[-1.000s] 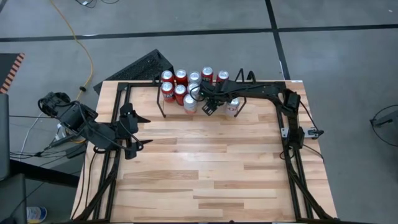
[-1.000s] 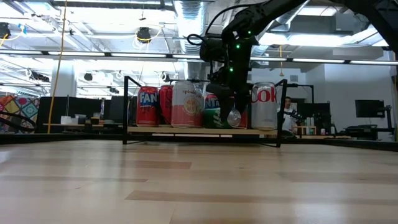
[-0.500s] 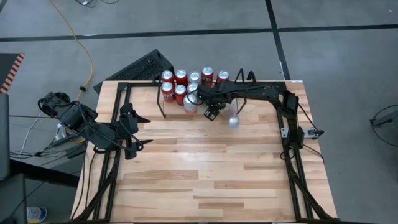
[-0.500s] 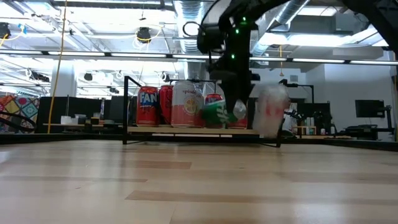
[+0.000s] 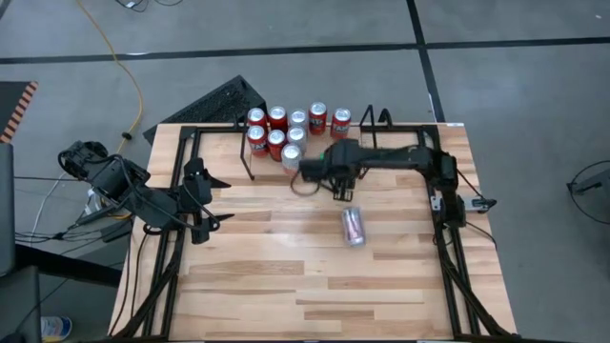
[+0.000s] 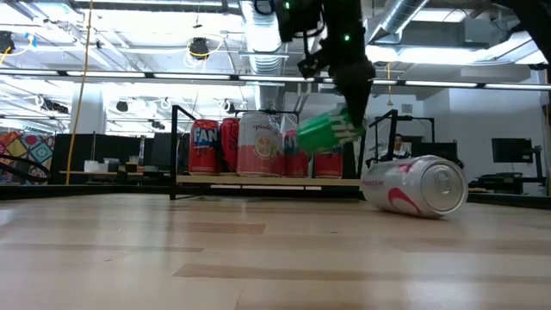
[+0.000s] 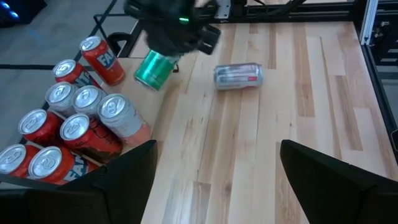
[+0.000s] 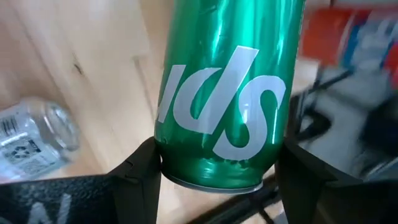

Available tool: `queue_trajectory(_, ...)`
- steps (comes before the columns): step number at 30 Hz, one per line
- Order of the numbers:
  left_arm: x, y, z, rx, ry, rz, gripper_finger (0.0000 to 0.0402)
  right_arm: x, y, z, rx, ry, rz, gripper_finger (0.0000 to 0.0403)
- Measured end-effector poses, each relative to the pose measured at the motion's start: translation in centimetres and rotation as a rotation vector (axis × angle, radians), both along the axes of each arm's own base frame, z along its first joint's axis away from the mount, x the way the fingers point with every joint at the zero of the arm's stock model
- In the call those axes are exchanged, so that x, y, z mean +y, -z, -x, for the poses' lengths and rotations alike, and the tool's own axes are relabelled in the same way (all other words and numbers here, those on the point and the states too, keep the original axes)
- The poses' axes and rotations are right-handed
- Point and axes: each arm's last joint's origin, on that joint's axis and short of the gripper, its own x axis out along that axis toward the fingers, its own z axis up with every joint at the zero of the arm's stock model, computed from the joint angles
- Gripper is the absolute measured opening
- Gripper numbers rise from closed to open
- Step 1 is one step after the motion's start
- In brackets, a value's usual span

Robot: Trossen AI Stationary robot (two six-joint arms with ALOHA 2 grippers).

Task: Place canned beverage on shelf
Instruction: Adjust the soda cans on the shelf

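Observation:
A green can hangs tilted in front of the shelf, and my right gripper is shut on it. The shelf is a low black wire rack at the table's far edge. Several red cans and three pale ones stand upright on it. A silver can lies on its side on the bare wood, nearer than the shelf. My left gripper waits open at the table's left side, holding nothing. My right gripper pinches the green can's round wall between its two fingers, close to one end of the can. The fingers slant down from above. The can is lifted clear of table and shelf, tilted well off upright.
Black rails run along the table's left and right sides. A dark keyboard-like slab lies beyond the far left corner. Bare wood stretches across the middle and near part of the table.
My right gripper has come away from the shelf toward the near edge and upward, rolling its wrist, with the green can now tilted and lifted. The silver can, upright at the shelf's right front before, has tipped over and rolled onto the open table.

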Motion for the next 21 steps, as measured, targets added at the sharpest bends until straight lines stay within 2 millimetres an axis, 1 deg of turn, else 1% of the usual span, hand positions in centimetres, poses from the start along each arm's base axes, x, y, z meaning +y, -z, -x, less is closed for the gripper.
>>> queue_trajectory(3, 0.0, 0.0, 0.0, 0.001, 0.003, -0.007, 0.0325, 2.9, 0.0, -0.5, 0.049, -0.190, 0.044, 0.0227)
queue_trajectory(5, 0.0, 0.0, 0.0, 0.002, 0.005, -0.010, 0.0325, 4.8, 0.5, -0.8, 0.133, -0.334, 0.154, 0.0227)
queue_trajectory(6, 0.0, 0.0, 0.0, 0.001, 0.005, -0.009, 0.0325, 5.5, 0.8, -1.0, 0.177, -0.403, 0.200, 0.0227)
queue_trajectory(8, 0.0, 0.0, 0.0, -0.002, 0.005, -0.008, 0.0325, 6.0, 1.7, -1.6, 0.275, -0.515, 0.275, 0.0227)
queue_trajectory(13, 0.0, 0.0, 0.0, -0.004, -0.001, 0.002, 0.0325, 5.5, 3.0, -2.3, 0.529, -0.714, 0.378, 0.0227)
queue_trajectory(17, 0.0, 0.0, 0.0, -0.003, 0.002, 0.004, 0.0325, 4.4, 2.9, -2.5, 0.646, -0.770, 0.456, 0.0227)
queue_trajectory(21, -0.1, 0.0, 0.0, 0.004, 0.018, 0.017, 0.0325, 3.5, 2.6, -2.3, 0.736, -0.816, 0.459, 0.0227)
